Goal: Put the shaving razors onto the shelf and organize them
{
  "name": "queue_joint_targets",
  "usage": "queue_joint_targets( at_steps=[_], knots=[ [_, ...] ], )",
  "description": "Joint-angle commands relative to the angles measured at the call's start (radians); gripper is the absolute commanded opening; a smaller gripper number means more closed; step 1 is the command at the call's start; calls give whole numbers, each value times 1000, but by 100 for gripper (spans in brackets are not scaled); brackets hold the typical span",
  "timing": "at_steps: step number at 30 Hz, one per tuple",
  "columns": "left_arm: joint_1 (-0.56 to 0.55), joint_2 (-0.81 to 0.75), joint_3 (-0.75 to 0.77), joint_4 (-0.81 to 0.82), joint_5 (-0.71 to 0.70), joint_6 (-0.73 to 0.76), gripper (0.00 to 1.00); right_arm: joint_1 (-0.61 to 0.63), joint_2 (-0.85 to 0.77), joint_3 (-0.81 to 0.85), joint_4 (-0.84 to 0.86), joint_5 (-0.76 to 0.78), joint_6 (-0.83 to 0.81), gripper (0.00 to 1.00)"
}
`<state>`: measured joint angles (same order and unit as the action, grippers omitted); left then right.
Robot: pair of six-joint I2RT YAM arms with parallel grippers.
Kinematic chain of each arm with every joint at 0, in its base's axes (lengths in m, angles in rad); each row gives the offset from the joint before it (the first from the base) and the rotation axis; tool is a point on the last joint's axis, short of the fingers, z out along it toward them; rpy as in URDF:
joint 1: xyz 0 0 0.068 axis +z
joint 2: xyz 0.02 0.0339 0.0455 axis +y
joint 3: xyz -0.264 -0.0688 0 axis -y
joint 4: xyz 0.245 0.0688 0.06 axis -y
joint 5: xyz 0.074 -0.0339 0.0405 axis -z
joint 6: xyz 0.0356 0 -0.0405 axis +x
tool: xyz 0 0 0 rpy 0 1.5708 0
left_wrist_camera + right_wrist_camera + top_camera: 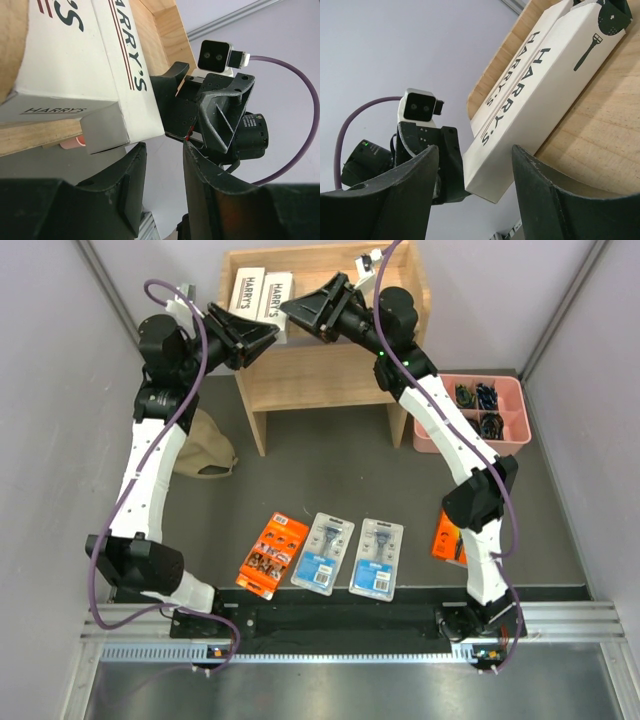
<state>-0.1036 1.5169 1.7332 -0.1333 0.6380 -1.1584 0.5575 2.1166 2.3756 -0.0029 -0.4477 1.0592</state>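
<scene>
Both claws were up at the top tier of the shelf (330, 368), facing each other across its front-left part.

Left claw (164, 149): fingers parted a little, nothing between them, so released. Right claw (475, 152): fingers spread wide, also released. In the right wrist view a box end showed in the gap, but I couldn't tell whether either finger touched it.

Two of the shaving razors were on the shelf. The left HARRY'S box (248, 290) and right HARRY'S box (278, 295) lay flat, side by side and touching, on the left part of the top tier. Both wrist views showed their near ends sticking out past the tier's front edge.

The other four were on the tabletop (340, 475), in a loose row near the arm bases:
- first orange pack (272, 555), leftmost and tilted
- first blister pack (323, 552), just beside it
- second blister pack (377, 558), next along
- second orange pack (447, 538), well apart on the right and partly hidden behind the right arm

A pink tray (500, 445) sat just right of the shelf with small dark items in its compartments. A tan cloth (205, 452) lay on the tabletop left of the shelf, by the left arm.
</scene>
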Motion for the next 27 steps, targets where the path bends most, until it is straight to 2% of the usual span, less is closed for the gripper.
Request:
queue_joint_targets(
  at_steps=[1, 13, 22, 25, 27],
  knots=[
    [-4, 17, 12, 57, -29, 22, 40, -16, 37, -24, -5, 6, -11, 61],
    [-11, 60, 23, 87, -86, 22, 41, -19, 39, -26, -9, -5, -15, 63],
    [-11, 59, 28, 158, -66, 28, 42, -21, 5, -67, -8, -11, -21, 63],
    [-11, 37, 23, 165, -54, 48, 45, -24, -23, -95, -17, 1, -36, 63],
    [-11, 25, 14, 169, -44, 61, 52, -25, -38, -98, -31, 6, -44, 64]
  ],
)
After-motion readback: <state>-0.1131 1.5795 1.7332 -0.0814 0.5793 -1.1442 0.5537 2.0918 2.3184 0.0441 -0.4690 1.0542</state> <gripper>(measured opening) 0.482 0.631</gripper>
